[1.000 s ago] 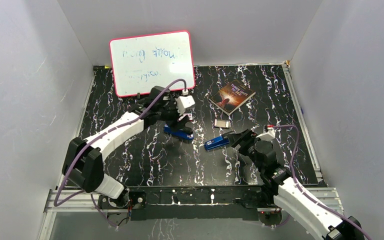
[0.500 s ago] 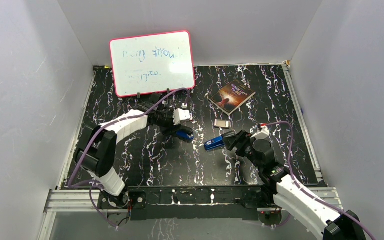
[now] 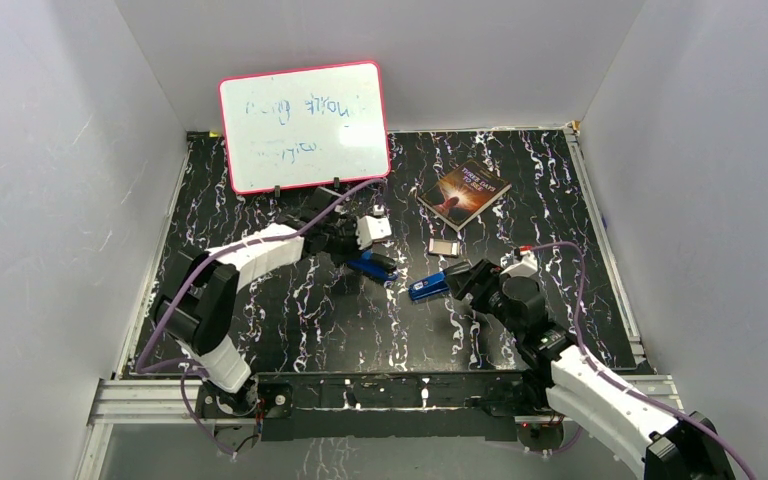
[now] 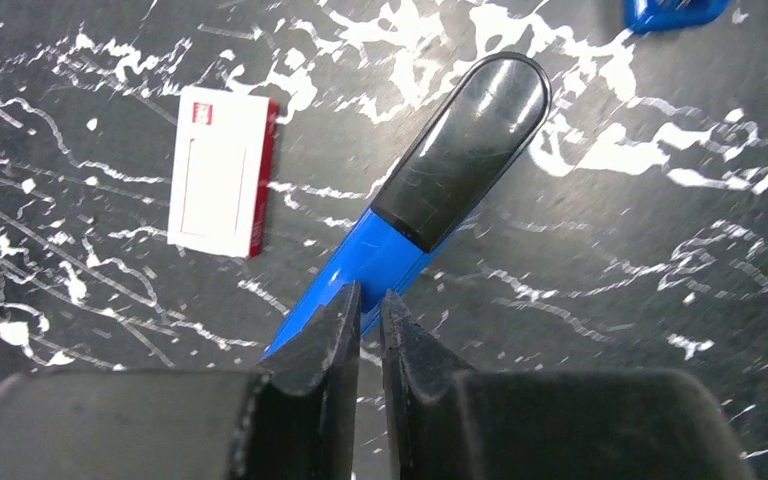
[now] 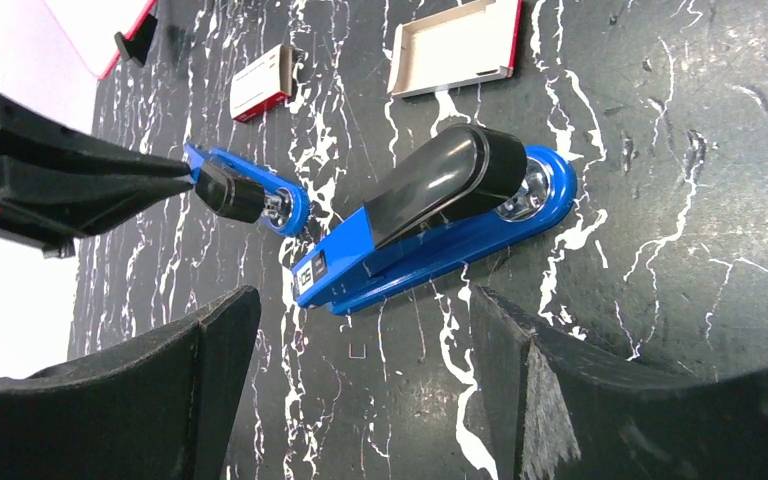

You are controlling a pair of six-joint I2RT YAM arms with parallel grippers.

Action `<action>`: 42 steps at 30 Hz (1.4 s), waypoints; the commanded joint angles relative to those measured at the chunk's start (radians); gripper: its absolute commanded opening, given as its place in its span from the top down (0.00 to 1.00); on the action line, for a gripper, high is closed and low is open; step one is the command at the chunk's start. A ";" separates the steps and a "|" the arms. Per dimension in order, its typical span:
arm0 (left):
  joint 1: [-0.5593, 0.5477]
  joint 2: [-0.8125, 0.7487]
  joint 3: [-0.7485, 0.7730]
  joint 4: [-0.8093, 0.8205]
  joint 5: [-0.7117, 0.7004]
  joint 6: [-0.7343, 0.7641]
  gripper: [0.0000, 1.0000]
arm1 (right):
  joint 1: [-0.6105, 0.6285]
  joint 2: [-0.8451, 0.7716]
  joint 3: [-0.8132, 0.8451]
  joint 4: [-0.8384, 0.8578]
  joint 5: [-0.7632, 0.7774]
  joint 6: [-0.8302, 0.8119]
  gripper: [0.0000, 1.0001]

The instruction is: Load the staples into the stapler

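Two blue staplers with black tops lie on the black marbled table. My left gripper (image 3: 358,258) is shut, its tips (image 4: 370,300) over the blue rear end of the left stapler (image 4: 440,180). The narrow gap between the jaws shows nothing held. The other stapler (image 5: 440,225) lies just beyond my right gripper (image 5: 365,300), which stands wide open and apart from it, with bare table between its fingers. In the top view this stapler (image 3: 432,288) lies left of that gripper (image 3: 460,285). A single staple is visible on the table in the right wrist view.
A small white box with a red label (image 4: 222,170) lies beside the left stapler. An open cardboard tray (image 5: 455,45) sits beyond the right stapler. A whiteboard (image 3: 305,125) leans on the back wall and a book (image 3: 465,192) lies at back right. A tiny U-shaped wire (image 5: 358,350) rests between my right fingers.
My left gripper has dropped low to the table and closed from partly open to shut at the left stapler's rear. The right arm shifted slightly left and stayed open.
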 commanded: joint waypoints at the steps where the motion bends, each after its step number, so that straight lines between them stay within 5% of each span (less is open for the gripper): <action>1: -0.105 0.000 -0.051 -0.064 -0.045 -0.170 0.92 | 0.005 0.028 0.070 0.070 0.048 0.036 0.15; 6: -0.159 0.004 -0.057 -0.030 -0.133 -0.373 0.97 | 0.005 0.086 0.084 0.137 0.063 0.067 0.15; 13: -0.169 -0.098 -0.155 0.155 -0.085 -0.637 0.93 | 0.007 0.212 0.133 0.265 -0.004 0.107 0.16; 16: -0.169 -0.109 -0.195 0.249 -0.054 -0.764 1.00 | 0.012 0.283 0.173 0.303 -0.063 0.182 0.18; 25: -0.175 -0.126 -0.265 0.355 -0.062 -0.932 1.00 | 0.128 0.484 0.306 0.324 -0.032 0.417 0.19; 27: -0.177 -0.137 -0.276 0.350 -0.047 -0.915 0.99 | 0.142 0.527 0.314 0.328 -0.019 0.442 0.20; 32: -0.178 -0.207 -0.291 0.303 -0.043 -0.738 0.71 | 0.151 0.563 0.304 0.357 -0.024 0.448 0.20; 42: -0.178 -0.239 -0.223 0.170 0.066 -0.121 0.52 | 0.152 0.488 0.269 0.323 -0.001 0.382 0.19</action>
